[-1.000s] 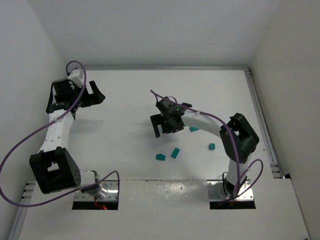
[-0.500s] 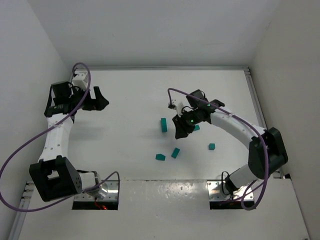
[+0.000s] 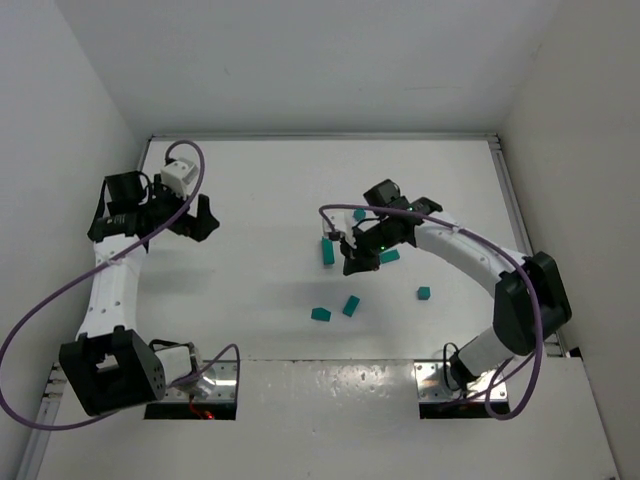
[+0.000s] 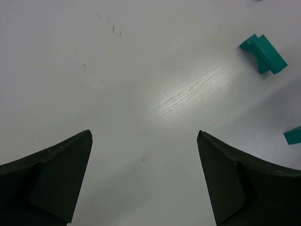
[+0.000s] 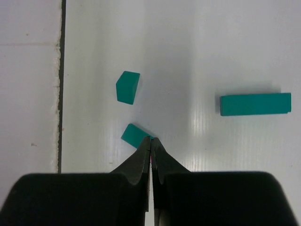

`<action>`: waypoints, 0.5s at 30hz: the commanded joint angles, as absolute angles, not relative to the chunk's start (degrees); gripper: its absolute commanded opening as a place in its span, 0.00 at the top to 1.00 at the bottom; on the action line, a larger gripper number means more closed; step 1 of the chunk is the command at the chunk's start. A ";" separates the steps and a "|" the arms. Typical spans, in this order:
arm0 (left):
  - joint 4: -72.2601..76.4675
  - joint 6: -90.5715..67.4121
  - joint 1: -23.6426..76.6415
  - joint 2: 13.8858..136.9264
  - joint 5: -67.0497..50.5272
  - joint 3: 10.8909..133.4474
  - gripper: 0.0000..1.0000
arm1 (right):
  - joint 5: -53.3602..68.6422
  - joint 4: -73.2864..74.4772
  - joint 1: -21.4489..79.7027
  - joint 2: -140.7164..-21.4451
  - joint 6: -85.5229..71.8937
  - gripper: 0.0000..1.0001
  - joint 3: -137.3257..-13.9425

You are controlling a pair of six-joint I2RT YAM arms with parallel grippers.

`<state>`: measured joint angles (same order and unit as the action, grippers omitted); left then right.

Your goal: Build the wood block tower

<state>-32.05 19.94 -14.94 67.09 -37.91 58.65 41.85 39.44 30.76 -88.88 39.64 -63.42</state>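
Observation:
Several teal wood blocks lie scattered mid-table. A longer bar (image 3: 327,251) lies left of my right gripper (image 3: 350,263), with small blocks behind it (image 3: 359,214), to its right (image 3: 390,256) (image 3: 424,293) and in front of it (image 3: 351,305) (image 3: 320,314). In the right wrist view my right gripper (image 5: 151,139) is shut with nothing in it. Its tips cover the corner of one block (image 5: 133,135), with a second block (image 5: 128,87) and the bar (image 5: 255,104) nearby. My left gripper (image 3: 196,221) (image 4: 144,134) hangs open and empty at the far left, with a bar-like piece (image 4: 263,53) well ahead of it. No upright tower shows.
White walls close in the table on the left, back and right. A metal rail (image 3: 522,240) runs along the right edge. A seam (image 5: 61,84) in the table surface shows in the right wrist view. Purple cables loop off both arms.
My right gripper has gone from open to shut and pulled away to the right, leaving the bar uncovered on the table. My left arm has shifted slightly rightward, still open.

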 commanded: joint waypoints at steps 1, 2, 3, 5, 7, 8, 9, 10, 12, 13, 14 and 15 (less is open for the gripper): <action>-34.37 25.66 -14.15 66.45 -40.86 61.96 0.00 | 38.45 39.99 34.62 -89.12 42.79 1.00 -65.83; -33.67 26.19 -14.15 65.58 -41.83 60.66 0.00 | 34.67 40.51 35.50 -89.12 43.93 1.00 -65.48; -33.05 26.80 -14.15 64.44 -44.88 59.86 0.00 | 33.59 39.47 37.77 -88.69 45.86 1.00 -64.00; -28.76 25.85 -14.15 59.87 -46.14 57.58 0.00 | 34.01 37.19 37.53 -86.76 45.97 1.00 -60.74; -24.01 23.39 -14.15 57.30 -46.14 54.67 0.00 | 36.81 33.75 37.18 -85.61 49.20 1.00 -56.97; -23.39 20.51 -14.15 56.70 -45.19 54.67 0.00 | 35.96 31.75 37.35 -85.34 52.70 0.99 -56.00; -23.38 19.61 -13.54 56.69 -43.87 54.67 0.00 | 33.34 30.77 38.22 -85.52 53.43 1.00 -55.03; -23.38 18.90 -13.54 57.39 -43.25 55.36 0.00 | 30.27 30.15 40.15 -86.74 53.87 1.00 -53.98; -23.38 18.37 -13.54 58.44 -43.24 55.37 0.00 | 26.47 29.45 39.74 -89.98 50.37 1.00 -55.27; -23.38 18.37 -13.01 59.06 -43.24 55.37 0.00 | 27.24 29.27 39.29 -90.61 47.40 1.00 -56.33; -21.81 18.37 -12.49 59.06 -42.63 55.37 0.00 | 30.64 29.79 38.42 -91.05 47.63 1.00 -56.69; -21.10 16.45 -12.48 59.06 -41.50 55.37 0.00 | 32.41 27.97 37.28 -91.32 47.98 1.00 -56.43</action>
<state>-25.36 19.29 -13.45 58.48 -42.02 55.05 30.37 32.86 39.16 -90.43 48.23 -54.54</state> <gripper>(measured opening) 0.997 0.002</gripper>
